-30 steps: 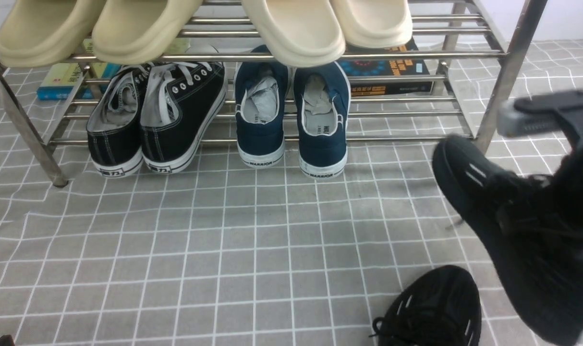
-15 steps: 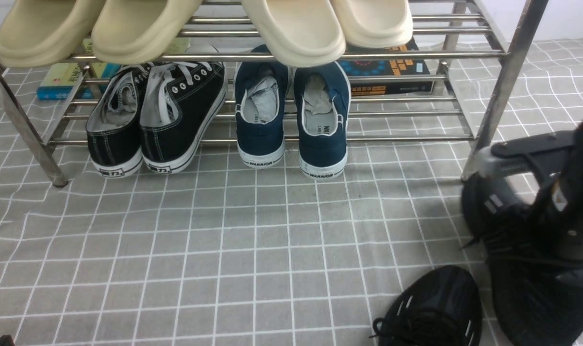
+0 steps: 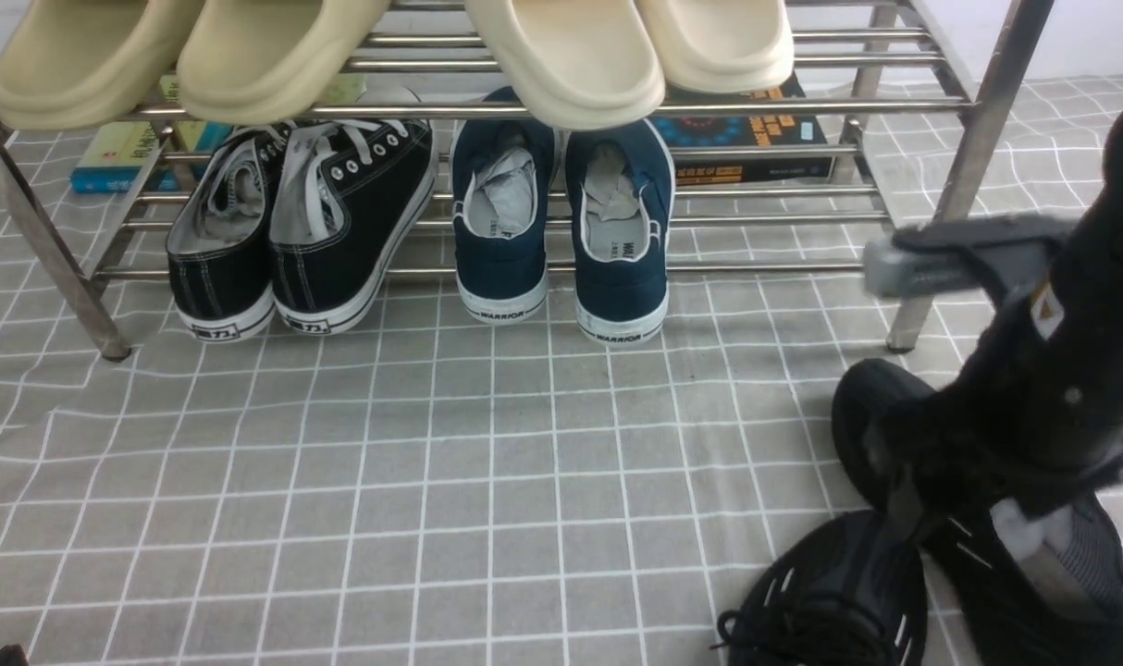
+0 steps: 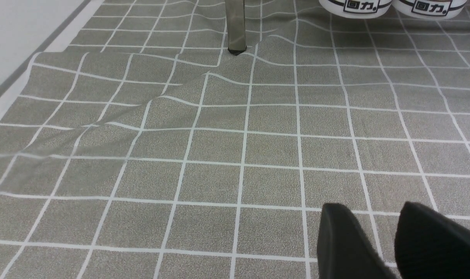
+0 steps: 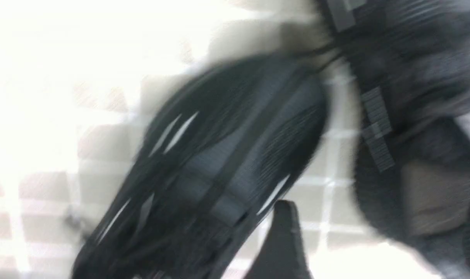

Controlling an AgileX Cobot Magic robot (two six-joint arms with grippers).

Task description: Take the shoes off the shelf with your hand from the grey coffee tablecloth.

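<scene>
- The shoes [image 3: 978, 601] are located off the shelf [image 3: 973, 157]. They are on the grey coffee tablecloth [image 3: 487, 481] at the right front, just before the shelf's right front leg.
- The nearer shoe [image 3: 830, 601] is laid at the lower edge of the front view, toe toward the shelf. Its laces are cut off by the frame.
- The second shoe [image 3: 871, 416] is placed just beside it on the right, toe toward the shelf, with its grey lining exposed. It is partly covered by the right arm. Contact between the two shoes cannot be determined.
- The right gripper [image 3: 922, 388] is positioned over the second shoe. Its wrist camera, with a silver-grey end, is held clear above the toe; the fingers are blurred. The shoe is not pinched, though the right wrist view is smeared.
- The left gripper [image 4: 374, 217] is held low over the cloth. Its fingers are parted by a narrow gap, with nothing between them.
- Black canvas sneakers [image 3: 293, 231] and navy slip-ons [image 3: 561, 222] are stored on the lower tier, heels overhanging the front rod.
- Beige slippers [image 3: 561, 55] are stored on the upper tier.
- Books [image 3: 756, 139] are seen through the rods at the back.
</scene>
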